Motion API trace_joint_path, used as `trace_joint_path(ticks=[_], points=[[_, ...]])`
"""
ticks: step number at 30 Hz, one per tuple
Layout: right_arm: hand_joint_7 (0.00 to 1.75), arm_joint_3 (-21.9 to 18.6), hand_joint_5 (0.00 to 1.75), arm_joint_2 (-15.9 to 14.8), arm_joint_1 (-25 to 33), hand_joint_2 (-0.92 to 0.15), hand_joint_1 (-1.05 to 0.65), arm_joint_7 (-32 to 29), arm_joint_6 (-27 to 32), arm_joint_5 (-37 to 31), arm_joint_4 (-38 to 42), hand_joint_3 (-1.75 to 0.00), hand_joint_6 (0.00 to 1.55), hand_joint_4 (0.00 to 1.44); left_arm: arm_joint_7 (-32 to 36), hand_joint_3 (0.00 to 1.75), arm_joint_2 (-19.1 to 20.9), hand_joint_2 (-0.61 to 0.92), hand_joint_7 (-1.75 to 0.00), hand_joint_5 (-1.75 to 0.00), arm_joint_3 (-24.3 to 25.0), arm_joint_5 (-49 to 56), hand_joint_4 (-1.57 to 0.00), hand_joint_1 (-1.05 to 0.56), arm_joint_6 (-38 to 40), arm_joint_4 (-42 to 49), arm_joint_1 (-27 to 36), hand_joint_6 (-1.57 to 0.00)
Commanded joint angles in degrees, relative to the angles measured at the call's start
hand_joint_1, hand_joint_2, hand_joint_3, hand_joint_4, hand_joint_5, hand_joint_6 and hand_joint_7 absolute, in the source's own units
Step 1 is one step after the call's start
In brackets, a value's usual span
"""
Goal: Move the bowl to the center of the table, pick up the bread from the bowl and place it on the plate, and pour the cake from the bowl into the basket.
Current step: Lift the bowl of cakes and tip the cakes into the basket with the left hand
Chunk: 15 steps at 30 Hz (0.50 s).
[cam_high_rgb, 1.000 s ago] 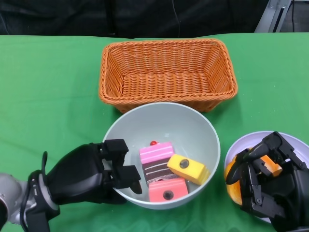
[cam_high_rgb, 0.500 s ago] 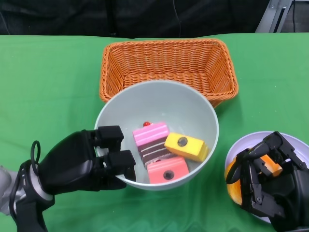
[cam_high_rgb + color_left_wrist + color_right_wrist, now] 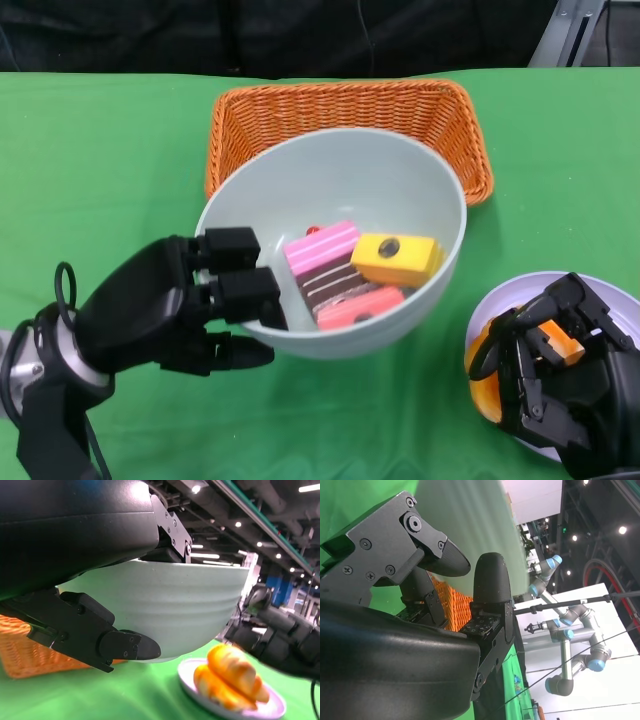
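My left hand [image 3: 170, 305] grips the near-left rim of the pale grey bowl [image 3: 340, 190] and holds it raised, tilted over the front edge of the orange wicker basket [image 3: 330, 92]. Inside the bowl lie a pink layered cake [image 3: 322, 250], a yellow cake [image 3: 397, 258] and a red cake [image 3: 362, 306]. In the left wrist view the bowl [image 3: 165, 605] hangs clear of the green cloth. The orange bread [image 3: 230, 675] lies on the lavender plate [image 3: 270, 711]. My right hand [image 3: 570, 385] hovers over that plate [image 3: 500, 295] with fingers loosely curved, holding nothing.
Green cloth covers the table [image 3: 100, 160]. The basket is empty and stands at the back middle, partly hidden behind the bowl. The plate sits at the front right corner. A dark background lies beyond the far table edge.
My left hand has lifted the bowl off the table and carried it toward the basket, tilting its near side up. The cakes have slid inside it. The right hand has stayed put.
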Motion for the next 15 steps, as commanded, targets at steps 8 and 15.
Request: trace_joint_path(ticks=[8,15], points=[[1.54,-0.7,1.75,-0.2,-0.4,-0.46,-0.19,0.0,-0.6,0.1,0.6,-1.27,0.56,0.74,-11.6,0.68,-2.1,0.87,-1.54,-1.75,6.4,-8.7,-0.56,-0.22,-3.9,0.1,0.5,-0.46],[1.54,-0.8,1.75,-0.4,-0.7,-0.46,-0.19,0.2,0.3,0.5,1.2,-1.26,0.56,0.74,-32.4,0.49,-6.6,0.92,-1.42,-1.75,4.6,-34.6,-0.61,-0.27,-6.2,4.2,-3.1,-0.59]])
